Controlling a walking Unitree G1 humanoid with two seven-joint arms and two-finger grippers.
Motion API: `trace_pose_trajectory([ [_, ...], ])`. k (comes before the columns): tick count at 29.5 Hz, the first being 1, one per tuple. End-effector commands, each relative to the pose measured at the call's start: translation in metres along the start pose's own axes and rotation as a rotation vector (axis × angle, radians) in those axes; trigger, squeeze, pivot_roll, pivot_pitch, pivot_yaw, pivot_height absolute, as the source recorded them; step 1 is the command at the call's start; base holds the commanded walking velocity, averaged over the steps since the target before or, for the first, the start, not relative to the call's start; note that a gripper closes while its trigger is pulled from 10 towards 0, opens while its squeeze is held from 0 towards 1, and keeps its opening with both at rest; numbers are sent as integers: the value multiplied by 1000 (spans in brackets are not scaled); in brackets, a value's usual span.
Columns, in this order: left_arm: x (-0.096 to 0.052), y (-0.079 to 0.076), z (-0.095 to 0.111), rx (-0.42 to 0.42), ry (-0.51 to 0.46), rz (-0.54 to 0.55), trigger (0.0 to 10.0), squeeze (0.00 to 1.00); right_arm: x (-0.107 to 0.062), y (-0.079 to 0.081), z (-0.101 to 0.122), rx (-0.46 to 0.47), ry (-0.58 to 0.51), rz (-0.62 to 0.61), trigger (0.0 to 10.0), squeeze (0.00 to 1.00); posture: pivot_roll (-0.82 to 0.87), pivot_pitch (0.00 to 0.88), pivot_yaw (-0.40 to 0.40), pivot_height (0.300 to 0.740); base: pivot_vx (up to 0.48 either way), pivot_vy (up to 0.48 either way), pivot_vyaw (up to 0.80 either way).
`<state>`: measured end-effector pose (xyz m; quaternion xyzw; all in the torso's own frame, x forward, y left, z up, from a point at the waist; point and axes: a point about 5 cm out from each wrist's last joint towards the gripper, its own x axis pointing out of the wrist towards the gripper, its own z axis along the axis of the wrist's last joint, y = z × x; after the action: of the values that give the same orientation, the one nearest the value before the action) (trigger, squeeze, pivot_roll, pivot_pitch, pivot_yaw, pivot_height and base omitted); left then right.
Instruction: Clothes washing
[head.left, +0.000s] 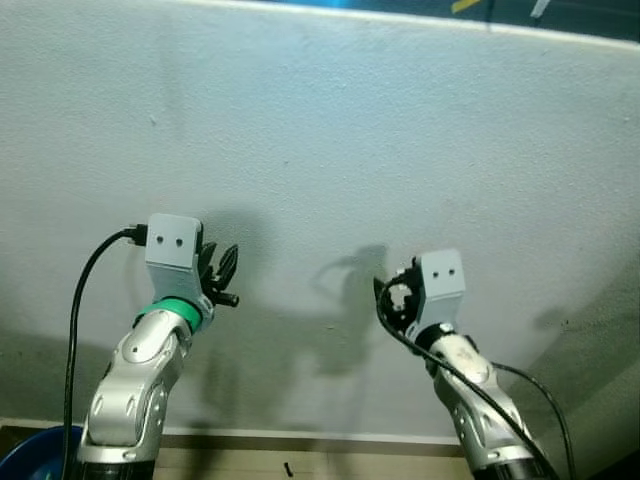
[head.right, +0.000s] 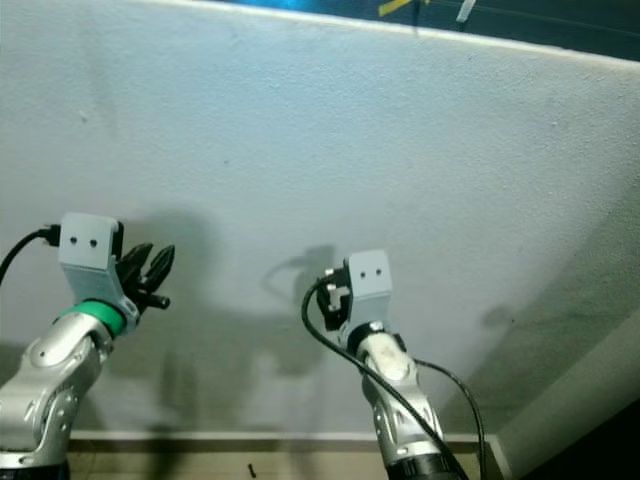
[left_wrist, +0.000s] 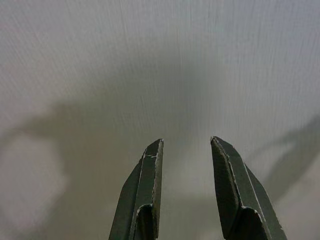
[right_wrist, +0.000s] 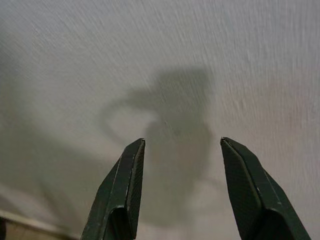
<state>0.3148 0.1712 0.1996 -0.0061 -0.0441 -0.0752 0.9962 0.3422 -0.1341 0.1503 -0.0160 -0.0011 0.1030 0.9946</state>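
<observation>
A plain white wall (head.left: 330, 130) stands close in front of me. My left gripper (head.left: 222, 272) is raised toward it on the left, open, with nothing between its fingers (left_wrist: 145, 195). My right gripper (right_wrist: 182, 142) is raised toward the wall on the right, also open and empty; its black fingers (right_wrist: 122, 190) point at the wall and the arm's shadow falls there. No clothes are in sight.
A blue round basin's rim (head.left: 30, 450) shows at the bottom left corner beside my left arm. A strip of light floor (head.left: 300, 462) runs below the white skirting. The wall meets another surface at the far right (head.right: 580, 400).
</observation>
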Motion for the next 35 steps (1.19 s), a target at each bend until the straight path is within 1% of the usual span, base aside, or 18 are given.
trace_pose_trajectory([
  [1,-9,3,-45,-21,168,10,10000,0,-9,-7,-37,-1,133,-29,10000,0,15,11,-16,740,0,0,0],
  [2,-9,3,-45,-21,168,10,10000,0,-9,-7,-37,-1,133,-29,10000,0,15,11,-16,740,0,0,0],
  [4,-13,6,-57,-16,213,21,10000,0,-11,-8,-46,-10,169,-28,10000,0,15,11,-16,740,0,0,0],
  [24,-14,6,-59,-15,205,14,10000,0,-9,-8,-48,-19,171,-24,10000,0,15,11,-16,740,0,0,0],
  [25,-31,14,-120,-27,392,72,10000,0,-28,-10,-98,4,331,-61,10000,0,-2,13,-6,740,0,-480,0],
  [26,-77,18,-198,-25,657,150,10000,0,-72,-7,-167,48,610,-116,10000,0,0,7,-14,740,0,0,0],
  [27,-77,18,-198,-25,657,150,10000,0,-72,-7,-167,48,610,-116,10000,0,0,7,-14,740,0,0,0],
  [28,-94,15,-217,-31,733,162,10000,0,-95,-5,-190,54,738,-116,10000,0,-1,7,-14,740,0,0,0],
  [30,-102,10,-226,-34,777,152,10000,0,-118,-4,-208,61,853,-120,10000,0,4,10,-16,740,0,0,0],
  [31,-105,8,-228,-27,791,140,10000,0,-124,-5,-212,67,872,-131,10000,0,4,10,-16,740,0,0,0],
  [32,-106,7,-229,-20,795,133,10000,0,-127,-6,-213,79,866,-149,10000,0,3,12,-15,740,0,0,0],
  [33,-106,7,-229,-20,795,133,10000,0,-127,-6,-213,79,866,-149,10000,0,3,12,-15,740,0,0,0],
  [34,-105,8,-227,-27,773,137,10000,0,-124,-11,-209,109,819,-193,10000,0,-1,14,-10,740,0,0,0],
  [35,-105,8,-227,-27,773,137,10000,0,-124,-11,-209,109,819,-193,10000,0,-1,14,-10,740,0,0,0],
])
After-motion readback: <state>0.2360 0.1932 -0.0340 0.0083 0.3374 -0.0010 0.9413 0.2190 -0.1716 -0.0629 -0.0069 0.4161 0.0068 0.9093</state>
